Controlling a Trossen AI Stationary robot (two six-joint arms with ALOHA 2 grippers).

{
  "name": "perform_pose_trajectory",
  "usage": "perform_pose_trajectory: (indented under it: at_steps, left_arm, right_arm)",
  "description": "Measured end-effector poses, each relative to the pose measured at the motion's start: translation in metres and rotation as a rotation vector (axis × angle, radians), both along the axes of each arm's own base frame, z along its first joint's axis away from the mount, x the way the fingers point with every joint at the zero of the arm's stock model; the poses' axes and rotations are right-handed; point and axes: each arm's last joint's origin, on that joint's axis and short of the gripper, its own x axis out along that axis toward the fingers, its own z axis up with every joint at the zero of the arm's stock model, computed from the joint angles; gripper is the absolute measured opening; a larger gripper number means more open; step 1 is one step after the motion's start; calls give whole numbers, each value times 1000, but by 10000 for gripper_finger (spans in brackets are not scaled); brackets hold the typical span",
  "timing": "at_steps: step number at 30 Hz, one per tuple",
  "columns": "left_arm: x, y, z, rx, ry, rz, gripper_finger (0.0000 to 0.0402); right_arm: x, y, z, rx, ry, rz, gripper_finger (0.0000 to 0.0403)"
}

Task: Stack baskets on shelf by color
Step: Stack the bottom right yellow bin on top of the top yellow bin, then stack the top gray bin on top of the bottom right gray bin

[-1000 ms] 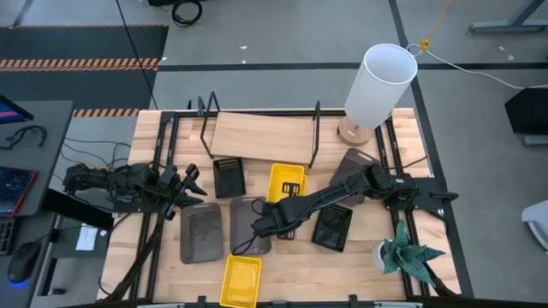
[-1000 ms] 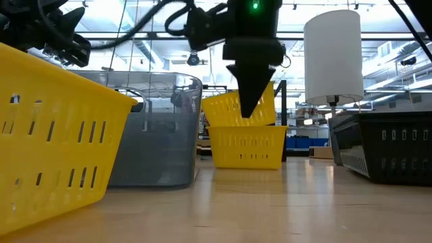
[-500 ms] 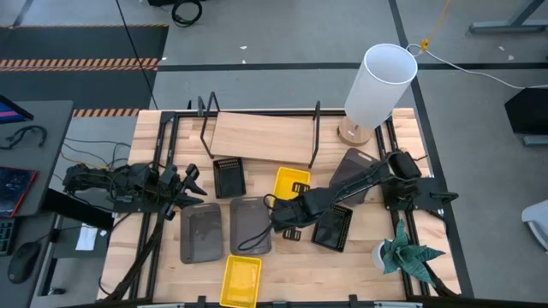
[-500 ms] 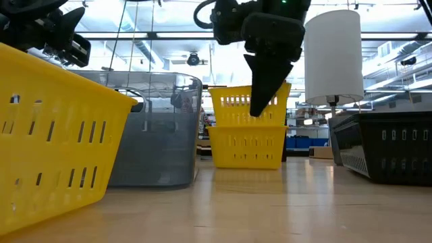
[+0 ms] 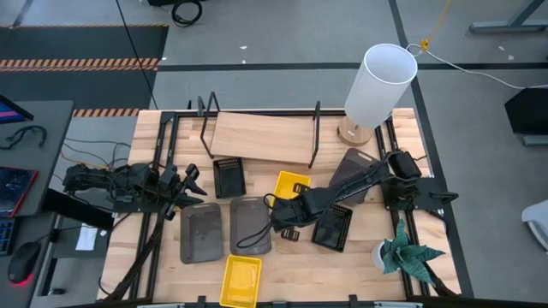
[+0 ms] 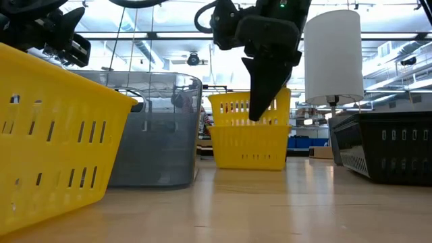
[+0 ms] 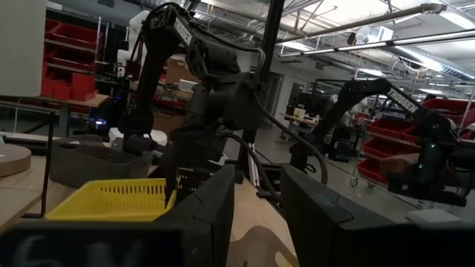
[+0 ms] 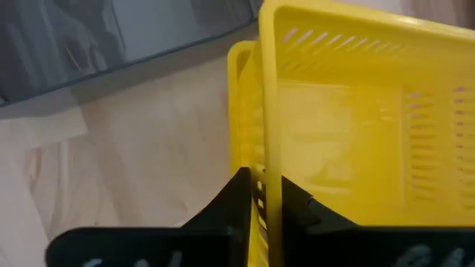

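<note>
Plastic, thin and slotted, is what I am handling here, so I judge these baskets light, stiff enough to lift by one wall, and somewhat slick.

My right gripper [image 8: 261,194] straddles the rim of the upper yellow basket [image 8: 356,126], one finger on each side of that wall. The fingers look just slackened, so I cannot tell whether they still pinch it.

In the low view this basket [image 6: 248,110] sits nested in a second yellow basket [image 6: 248,147] at the centre of the frame, with the right gripper [image 6: 260,108] coming down onto it from above. From overhead the pair [image 5: 289,187] lies just right of centre, below the shelf [image 5: 259,137], which stands bare at upper centre.

Another yellow basket [image 5: 241,280] lies at bottom centre, two smoky grey baskets [image 5: 200,233] lie left of centre, and black slotted baskets [image 5: 229,177] lie on either side of the yellow pair.

The left gripper [image 5: 190,184] waits at the left of the frame, its fingers [image 7: 211,215] parted and holding nothing.

The best hold, I reckon, is mid-rim on a short wall, gripped gently.
</note>
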Motion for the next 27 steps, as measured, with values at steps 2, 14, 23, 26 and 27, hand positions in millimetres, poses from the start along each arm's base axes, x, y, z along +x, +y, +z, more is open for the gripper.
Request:
perform_pose_trajectory:
  at_steps: [2,14,23,26,27]
  left_arm:
    - [0,0,0,0,0,0,117]
    - [0,0,0,0,0,0,117]
    - [0,0,0,0,0,1,117]
    - [0,0,0,0,0,0,117]
    - [0,0,0,0,0,0,117]
  right_arm:
    - [0,0,0,12,5,-1,49]
    - [10,10,37,77,-63,27,93]
    - [4,29,40,142,-53,21,112]
    - [-7,26,40,118,44,-22,115]
    - [-12,24,40,100,83,-40,116]
